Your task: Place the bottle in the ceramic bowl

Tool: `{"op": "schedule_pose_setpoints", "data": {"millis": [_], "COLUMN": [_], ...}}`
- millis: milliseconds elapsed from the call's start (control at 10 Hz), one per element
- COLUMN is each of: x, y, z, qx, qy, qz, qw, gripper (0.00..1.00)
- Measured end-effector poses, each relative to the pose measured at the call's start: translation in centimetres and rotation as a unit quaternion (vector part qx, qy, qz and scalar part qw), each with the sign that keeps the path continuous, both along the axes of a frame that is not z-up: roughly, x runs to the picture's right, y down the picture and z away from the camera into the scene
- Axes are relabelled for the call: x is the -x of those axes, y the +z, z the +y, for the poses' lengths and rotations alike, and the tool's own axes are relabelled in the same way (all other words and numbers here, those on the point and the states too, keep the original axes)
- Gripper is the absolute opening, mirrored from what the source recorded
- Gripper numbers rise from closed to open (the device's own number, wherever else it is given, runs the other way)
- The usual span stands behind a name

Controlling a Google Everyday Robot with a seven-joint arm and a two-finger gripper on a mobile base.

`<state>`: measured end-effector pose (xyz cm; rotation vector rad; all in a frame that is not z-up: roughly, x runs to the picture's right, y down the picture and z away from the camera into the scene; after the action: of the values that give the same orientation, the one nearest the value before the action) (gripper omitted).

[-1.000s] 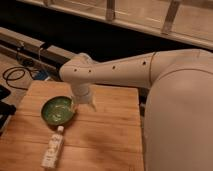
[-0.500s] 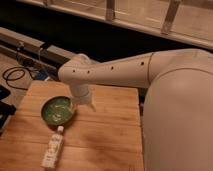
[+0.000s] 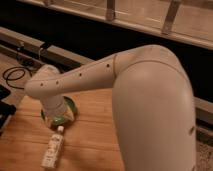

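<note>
Above ceramic bowl (image 3: pixel 71 111): end effector (image 3: pixel 57 116) spread wide, holding nothing | bottle (image 3: pixel 53 149) flat on table (image 3: pixel 95 140), just nearer camera

One white arm (image 3: pixel 85 75) reached leftward from the bulky shoulder (image 3: pixel 150 70) and sloped down. The wrist (image 3: pixel 52 102) was turned downward. The hand (image 3: pixel 59 116) hung directly beneath it, low at left, largely hidden, fingers parted, holding nothing.
</note>
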<state>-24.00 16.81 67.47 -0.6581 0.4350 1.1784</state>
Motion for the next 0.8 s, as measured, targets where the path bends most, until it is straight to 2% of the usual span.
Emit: {"op": "schedule_pose_setpoints", "data": {"millis": [200,600,800], "x": [2.2,1.8,2.4], "y": [-0.8,-0.5,0.2], "z": [1.8,1.8,3.2], "qx": [0.008,0.01,0.021], "qy": [-0.014,-0.013,-0.025], "qz": [-0.015,-0.012,-0.02], "qw": [0.9998,0.9998,0.9993], "gripper": [0.65,0.65,0.65]}}
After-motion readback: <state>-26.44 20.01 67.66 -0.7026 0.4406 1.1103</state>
